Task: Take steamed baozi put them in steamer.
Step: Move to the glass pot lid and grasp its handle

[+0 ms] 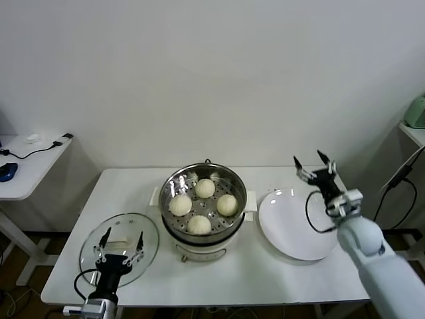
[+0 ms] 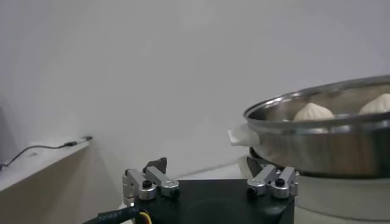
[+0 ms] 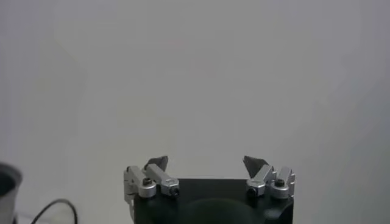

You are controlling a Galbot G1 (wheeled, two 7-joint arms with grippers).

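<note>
All four buns (image 1: pixel 199 207) sit in the steamer (image 1: pixel 203 229), plate (image 1: pixel 292 229) bare, so the job looks done; right gripper (image 1: pixel 312 162) spread and empty above the plate's far edge, left gripper (image 1: pixel 121 242) spread over the lid (image 1: pixel 89 247).

In the left wrist view, the steamer (image 2: pixel 323 137) runs off the picture's edge, and its steel rim hides all but the tops of two steamed baozi (image 2: pixel 314 112), while the left gripper (image 2: pixel 207 170) shows only its fingertips above its own dark body. The right gripper (image 3: pixel 206 165) in the right wrist view is likewise cut at the picture's lower edge, with a dark cable loop (image 3: pixel 55 210) and a grey object (image 3: pixel 7 192) at the side too cropped to identify. On the side table in the head view, a blue object (image 1: pixel 6 171) is cut by the frame.
</note>
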